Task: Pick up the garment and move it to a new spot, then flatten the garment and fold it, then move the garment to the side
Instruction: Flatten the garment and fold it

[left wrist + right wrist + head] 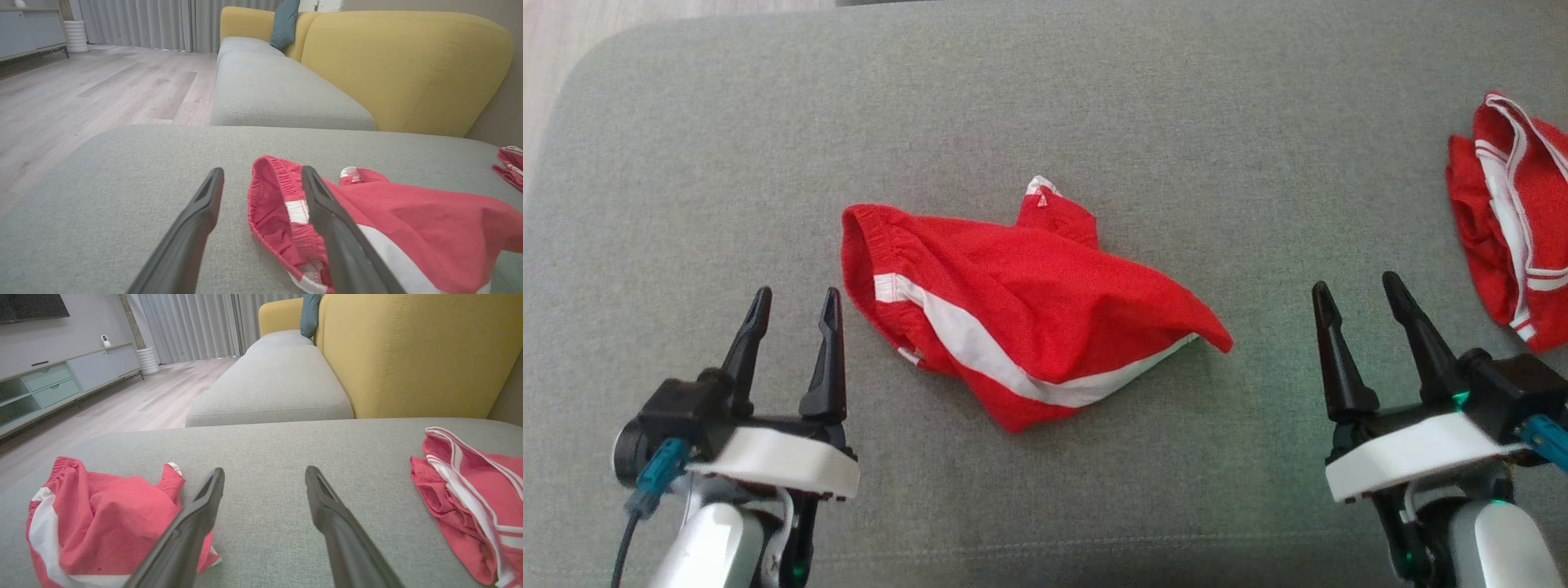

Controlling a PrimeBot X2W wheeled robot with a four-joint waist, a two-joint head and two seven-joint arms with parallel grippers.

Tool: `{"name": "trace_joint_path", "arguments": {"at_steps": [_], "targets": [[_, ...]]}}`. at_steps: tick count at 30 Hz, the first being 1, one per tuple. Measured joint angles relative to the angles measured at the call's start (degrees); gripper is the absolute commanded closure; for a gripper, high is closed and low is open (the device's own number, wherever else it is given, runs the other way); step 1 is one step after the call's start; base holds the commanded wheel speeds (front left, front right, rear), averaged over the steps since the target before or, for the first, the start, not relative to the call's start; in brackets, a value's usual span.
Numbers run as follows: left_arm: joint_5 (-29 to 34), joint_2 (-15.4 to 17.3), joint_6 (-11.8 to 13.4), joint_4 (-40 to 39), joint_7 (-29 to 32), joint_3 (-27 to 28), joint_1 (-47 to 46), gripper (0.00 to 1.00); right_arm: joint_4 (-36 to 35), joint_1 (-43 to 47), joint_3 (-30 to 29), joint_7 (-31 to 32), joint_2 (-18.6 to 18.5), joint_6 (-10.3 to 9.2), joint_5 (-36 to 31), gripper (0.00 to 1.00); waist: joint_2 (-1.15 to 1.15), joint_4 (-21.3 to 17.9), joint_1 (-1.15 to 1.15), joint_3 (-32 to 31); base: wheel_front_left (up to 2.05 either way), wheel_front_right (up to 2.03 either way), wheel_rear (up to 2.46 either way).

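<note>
Lying crumpled on woven grey cushion (pixel 1094 98), red shorts (pixel 1029 327) are seen at 3 o'clock of released left gripper (pixel 798 292); right gripper (pixel 1354 282) released.

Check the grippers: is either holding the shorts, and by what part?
Nothing is held. The left gripper and right gripper both stand open and empty; the shorts lie crumpled on the cushion between them.
</note>
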Motion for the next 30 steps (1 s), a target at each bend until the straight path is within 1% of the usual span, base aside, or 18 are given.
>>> {"name": "trace_joint_path", "arguments": {"at_steps": [1, 10, 14, 16, 17, 22, 25, 26, 27, 28, 30], "targets": [[0.2, 0.0, 0.4, -0.4, 0.0, 0.0, 0.1, 0.00, -0.3, 0.1, 0.0, 0.3, 0.0, 0.00, 0.0, 0.00, 0.00, 0.1, 0.00, -0.1, 0.00, 0.00, 0.00], [0.3, 0.2, 0.5, -1.2, 0.0, -0.1, 0.2, 0.00, -0.9, 0.3, 0.1, 1.6, 0.0, 0.00, -0.6, 0.00, 0.00, 0.4, 0.00, -0.1, 0.00, 0.00, 0.00], [0.7, 0.3, 0.5, -1.5, -0.4, -0.4, 0.1, 0.00, -0.6, 0.4, 2.3, 3.0, -0.2, 0.00, -0.7, 0.00, 0.00, 0.8, 0.00, 0.5, 0.00, 0.00, 0.00], [0.7, 0.3, 0.4, -1.6, -0.4, -0.8, 0.0, 0.00, 0.5, 0.4, 4.4, 3.8, -0.5, 0.00, -0.6, 0.00, 0.00, 1.1, 0.00, 1.0, 0.00, 0.00, 0.00], [0.7, 0.2, 0.3, -1.6, -0.4, -1.3, -0.4, 0.00, 2.3, 0.4, 6.7, 4.6, -1.0, 0.00, -0.4, 0.00, 0.00, 1.6, 0.00, 1.7, 0.00, 0.00, 0.00], [0.7, 0.0, -0.1, -1.5, -0.4, -1.5, -2.2, 0.00, 6.5, -0.2, 9.0, 4.6, -1.9, 0.00, -0.5, 0.00, 0.00, 2.9, 0.00, 3.4, 0.00, 0.00, 0.00], [0.7, -0.3, -0.3, -1.3, -0.5, -1.4, -2.9, 0.00, 8.9, -2.4, 10.1, 4.4, -2.2, 0.00, -0.7, 0.00, 0.00, 3.6, 0.00, 4.1, 0.00, 0.00, 0.00], [0.7, -0.4, -0.4, -1.1, -0.5, -1.4, -2.9, 0.00, 9.6, -3.4, 10.4, 4.2, -2.5, 0.00, -1.0, 0.24, 0.00, 3.7, 0.00, 4.3, 0.00, 0.00, 0.00], [0.7, -0.5, -0.7, -0.9, -0.5, -1.4, -2.9, 0.00, 10.2, -4.2, 10.5, 4.1, -2.7, 0.00, -1.1, 0.83, 0.00, 3.8, 0.00, 4.3, 0.00, 0.00, 0.00], [0.7, -0.5, -0.7, -0.7, -0.5, -1.4, -2.9, 0.00, 10.6, -4.8, 10.5, 3.9, -3.0, 0.00, -1.1, 1.00, 0.00, 3.9, 0.00, 4.4, 0.00, 0.00, 0.00], [0.7, -0.6, -0.7, -0.5, -0.5, -1.4, -2.9, 0.00, 10.6, -5.3, 10.3, 3.5, -3.5, 0.00, -0.9, 1.00, 0.00, 3.9, 0.00, 4.3, 0.00, 0.00, 0.00]]}}
